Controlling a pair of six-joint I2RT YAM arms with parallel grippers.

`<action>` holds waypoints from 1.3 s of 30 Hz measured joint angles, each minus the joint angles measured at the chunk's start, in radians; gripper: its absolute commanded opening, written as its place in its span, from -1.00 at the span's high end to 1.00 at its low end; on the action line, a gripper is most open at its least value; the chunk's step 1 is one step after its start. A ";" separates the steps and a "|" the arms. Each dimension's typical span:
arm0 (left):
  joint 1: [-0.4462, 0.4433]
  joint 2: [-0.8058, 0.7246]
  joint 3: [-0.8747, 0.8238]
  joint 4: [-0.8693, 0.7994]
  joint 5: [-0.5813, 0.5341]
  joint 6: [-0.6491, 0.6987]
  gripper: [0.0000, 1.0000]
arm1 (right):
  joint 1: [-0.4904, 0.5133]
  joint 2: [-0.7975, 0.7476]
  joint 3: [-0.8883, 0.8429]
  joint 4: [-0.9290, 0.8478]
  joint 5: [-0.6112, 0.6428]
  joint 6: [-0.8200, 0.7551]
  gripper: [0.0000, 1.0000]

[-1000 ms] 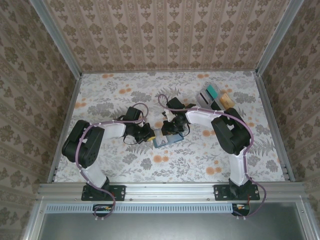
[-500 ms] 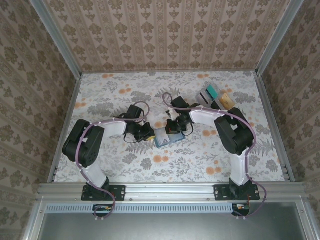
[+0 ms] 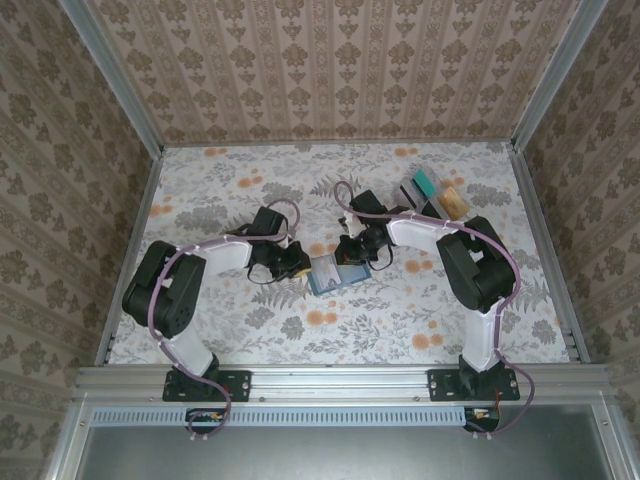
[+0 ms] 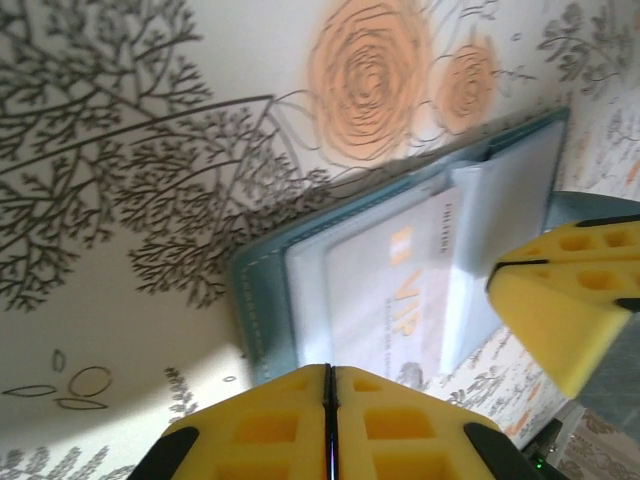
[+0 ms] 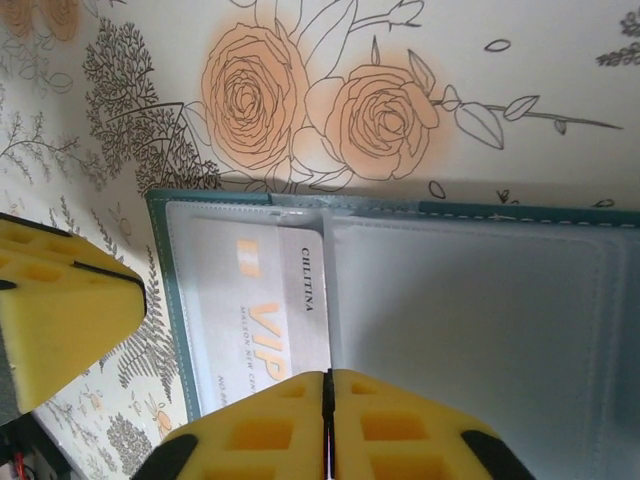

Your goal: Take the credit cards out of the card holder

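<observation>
The card holder (image 5: 480,300) runs past the right edge.

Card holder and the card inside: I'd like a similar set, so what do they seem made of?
The card holder looks like matte leather or a faux version, judging by its stitched blue-teal edge. Its pockets seem to be pale, see-through plastic film with a faint sheen. The card looks like smooth, pale plastic with printed orange lettering.

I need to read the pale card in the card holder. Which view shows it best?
The right wrist view: the pale card sits sharp in the open card holder, its gold VIP print readable. The left wrist view shows it softer and slanted. From the top external view the card holder is small, the card indistinct.
</observation>
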 measured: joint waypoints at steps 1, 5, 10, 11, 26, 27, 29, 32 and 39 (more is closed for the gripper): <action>-0.001 0.000 0.000 0.006 0.003 0.000 0.81 | 0.000 0.000 0.000 0.000 -0.007 0.000 0.71; -0.013 0.005 0.004 0.021 0.011 0.000 0.82 | 0.003 0.000 0.000 0.001 -0.028 0.000 0.70; -0.019 0.050 0.012 0.038 0.018 0.000 0.84 | 0.009 0.005 0.002 -0.001 -0.037 -0.002 0.68; -0.019 0.058 0.012 0.038 0.018 0.000 0.85 | 0.010 0.010 0.003 -0.003 -0.037 -0.003 0.66; -0.019 0.076 0.020 0.025 0.010 0.007 0.86 | 0.012 0.070 0.056 -0.038 -0.031 -0.013 0.49; -0.019 0.076 0.020 0.025 0.010 0.007 0.86 | 0.012 0.072 0.058 -0.039 -0.031 -0.014 0.48; -0.019 0.076 0.020 0.025 0.010 0.008 0.86 | 0.012 0.076 0.062 -0.042 -0.038 -0.015 0.47; -0.019 0.078 0.019 0.029 0.011 0.008 0.87 | 0.014 0.084 0.071 -0.048 -0.052 -0.019 0.48; -0.019 0.078 0.012 0.040 0.012 0.008 0.87 | 0.010 0.092 0.075 -0.051 -0.066 -0.034 0.85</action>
